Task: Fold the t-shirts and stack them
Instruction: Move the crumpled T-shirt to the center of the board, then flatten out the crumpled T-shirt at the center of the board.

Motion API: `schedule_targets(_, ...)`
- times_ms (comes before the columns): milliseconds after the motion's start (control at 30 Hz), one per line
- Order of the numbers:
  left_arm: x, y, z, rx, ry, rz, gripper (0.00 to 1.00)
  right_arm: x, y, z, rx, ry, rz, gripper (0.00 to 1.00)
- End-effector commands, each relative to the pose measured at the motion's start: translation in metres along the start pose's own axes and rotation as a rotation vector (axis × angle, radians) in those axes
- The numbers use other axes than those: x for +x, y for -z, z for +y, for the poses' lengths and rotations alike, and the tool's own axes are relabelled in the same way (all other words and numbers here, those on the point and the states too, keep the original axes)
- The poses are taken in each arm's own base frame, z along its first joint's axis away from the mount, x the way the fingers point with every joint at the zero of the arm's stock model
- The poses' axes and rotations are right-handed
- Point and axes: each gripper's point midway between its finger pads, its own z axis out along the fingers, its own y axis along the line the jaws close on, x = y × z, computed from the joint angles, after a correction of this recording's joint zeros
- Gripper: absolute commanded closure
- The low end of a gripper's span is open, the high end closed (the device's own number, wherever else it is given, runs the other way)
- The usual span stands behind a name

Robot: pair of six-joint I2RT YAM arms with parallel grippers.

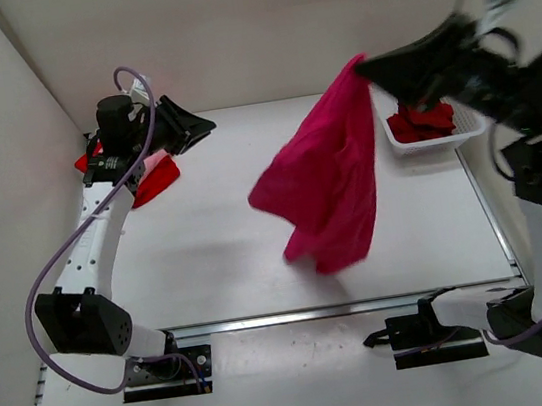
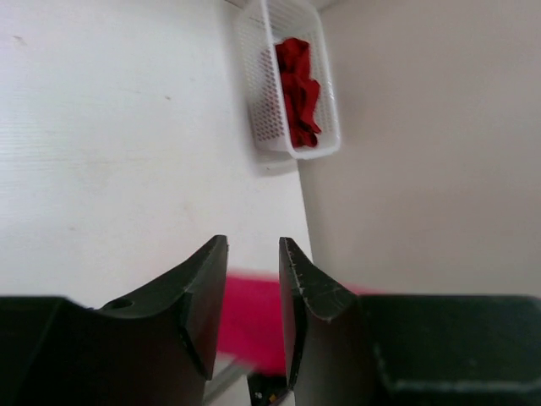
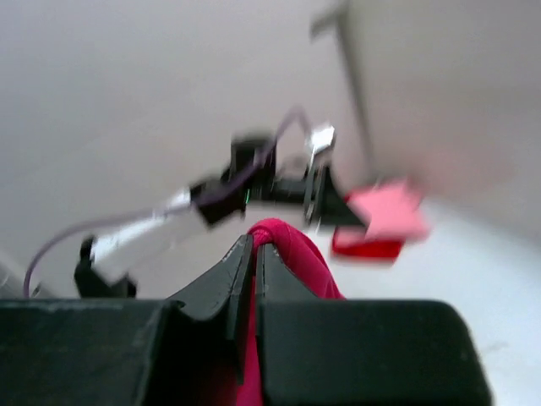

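Right jaws are pinched fully shut on an edge of the magenta t-shirt [image 1: 324, 185], held high at 1 o'clock over the table [image 1: 208, 257]. The shirt hangs in a crumpled drape down toward table centre, likely lifted so it falls open for spreading before a fold. Can't tell if the lowest fold touches the table, or whether the gripped part is collar, hem or sleeve.

Left jaws are partly open with nothing between them, hovering at 10 o'clock and aimed at the hanging cloth, probably placed to catch a second corner.

Under the left arm at 9 o'clock lies the bright red t-shirt [image 1: 158, 186] with the light pink t-shirt [image 1: 147, 164] seemingly on top, which looks like the stack spot. The arm covers most of both, so fold quality is unreadable.

The dark red t-shirt [image 1: 421, 123] sits bunched in the white basket [image 1: 400, 147] at 2 o'clock, not yet folded.

The right wrist view is motion-blurred.
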Motion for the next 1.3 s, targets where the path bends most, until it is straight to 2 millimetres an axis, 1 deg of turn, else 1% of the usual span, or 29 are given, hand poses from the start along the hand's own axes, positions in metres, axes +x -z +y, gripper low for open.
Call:
schedule_targets(0, -0.012, 0.001, 0.032, -0.105, -0.010, -0.032, 0.58, 0.093, -0.051, -0.058, 0.073, -0.112, 0.172, 0.99)
schedule_targets(33, -0.006, -0.004, 0.038, -0.115, -0.014, -0.013, 0.57, 0.131, -0.050, -0.082, 0.072, -0.176, 0.264, 1.00)
schedule_targets(67, -0.003, -0.006, 0.043, -0.125, -0.005, -0.003, 0.57, 0.140, -0.050, -0.094, 0.072, -0.207, 0.262, 1.00)
schedule_targets(100, 0.005, -0.012, 0.054, -0.140, -0.001, 0.024, 0.57, 0.171, -0.049, -0.111, 0.083, -0.243, 0.295, 1.00)
schedule_targets(133, 0.014, -0.013, 0.061, -0.157, -0.006, 0.039, 0.56, 0.201, -0.037, -0.134, 0.130, -0.319, 0.332, 1.00)
schedule_targets(167, 0.023, -0.015, 0.072, -0.184, -0.024, 0.054, 0.54, 0.221, -0.031, -0.158, 0.160, -0.353, 0.326, 1.00)
schedule_targets(200, 0.028, -0.015, 0.078, -0.213, -0.034, 0.061, 0.55, 0.228, -0.030, -0.169, 0.171, -0.363, 0.316, 1.00)
schedule_targets(233, 0.039, -0.016, 0.081, -0.221, -0.072, 0.089, 0.54, 0.253, -0.024, -0.187, 0.207, -0.420, 0.362, 1.00)
schedule_targets(300, 0.064, -0.020, 0.083, -0.241, -0.165, 0.155, 0.53, 0.283, -0.032, -0.215, 0.264, -0.441, 0.449, 1.00)
schedule_targets(333, 0.074, -0.020, 0.089, -0.265, -0.186, 0.176, 0.52, 0.306, -0.032, -0.227, 0.309, -0.447, 0.517, 0.99)
schedule_targets(367, 0.092, -0.023, 0.090, -0.263, -0.215, 0.221, 0.50, 0.301, -0.040, -0.234, 0.355, -0.401, 0.512, 0.95)
schedule_targets(400, 0.107, -0.025, 0.091, -0.263, -0.239, 0.260, 0.48, 0.307, -0.044, -0.242, 0.406, -0.383, 0.553, 0.92)
schedule_targets(433, 0.116, -0.025, 0.098, -0.273, -0.235, 0.284, 0.47, 0.316, -0.042, -0.239, 0.427, -0.384, 0.602, 0.83)
schedule_targets(467, 0.128, -0.024, 0.106, -0.281, -0.224, 0.321, 0.47, 0.319, -0.041, -0.246, 0.476, -0.367, 0.627, 0.74)
schedule_targets(567, 0.154, -0.018, 0.134, -0.316, -0.183, 0.382, 0.42, 0.341, -0.031, -0.237, 0.509, -0.337, 0.702, 0.60)
schedule_targets(633, 0.170, -0.019, 0.144, -0.328, -0.200, 0.408, 0.39, 0.364, -0.006, -0.225, 0.536, -0.337, 0.757, 0.57)
schedule_targets(667, 0.175, -0.020, 0.152, -0.349, -0.206, 0.417, 0.37, 0.381, 0.014, -0.221, 0.575, -0.353, 0.795, 0.57)
schedule_targets(733, 0.195, -0.028, 0.159, -0.368, -0.231, 0.463, 0.36, 0.405, 0.040, -0.211, 0.585, -0.370, 0.843, 0.66)
schedule_targets(800, 0.205, -0.037, 0.162, -0.358, -0.205, 0.489, 0.33, 0.424, 0.067, -0.204, 0.625, -0.368, 0.886, 0.87)
schedule_targets(833, 0.210, -0.042, 0.166, -0.355, -0.200, 0.506, 0.32, 0.436, 0.083, -0.199, 0.651, -0.367, 0.920, 0.92)
schedule_targets(867, 0.210, -0.045, 0.166, -0.347, -0.184, 0.509, 0.32, 0.441, 0.090, -0.197, 0.664, -0.366, 0.934, 0.98)
schedule_targets(900, 0.215, -0.048, 0.167, -0.347, -0.182, 0.529, 0.33, 0.449, 0.102, -0.195, 0.682, -0.359, 0.953, 1.00)
schedule_targets(967, 0.226, -0.049, 0.169, -0.342, -0.182, 0.575, 0.34, 0.457, 0.111, -0.190, 0.684, -0.360, 0.963, 0.98)
schedule_targets(1033, 0.237, -0.046, 0.172, -0.346, -0.203, 0.603, 0.35, 0.460, 0.107, -0.186, 0.657, -0.344, 0.967, 0.87)
schedule_targets(1100, 0.241, -0.037, 0.181, -0.371, -0.178, 0.613, 0.41, 0.461, 0.088, -0.179, 0.581, -0.325, 0.966, 0.79)
schedule_targets(1133, 0.237, -0.032, 0.184, -0.378, -0.155, 0.588, 0.44, 0.461, 0.076, -0.167, 0.514, -0.321, 0.966, 0.74)
schedule_targets(1200, 0.218, -0.018, 0.185, -0.374, -0.055, 0.500, 0.46, 0.469, 0.052, -0.160, 0.444, -0.306, 0.992, 0.70)
schedule_targets(1233, 0.223, -0.008, 0.195, -0.397, -0.016, 0.499, 0.46, 0.470, 0.042, -0.154, 0.413, -0.292, 0.989, 0.69)
schedule_targets(1267, 0.216, 0.001, 0.199, -0.395, 0.054, 0.457, 0.47, 0.477, 0.032, -0.147, 0.381, -0.276, 1.010, 0.66)
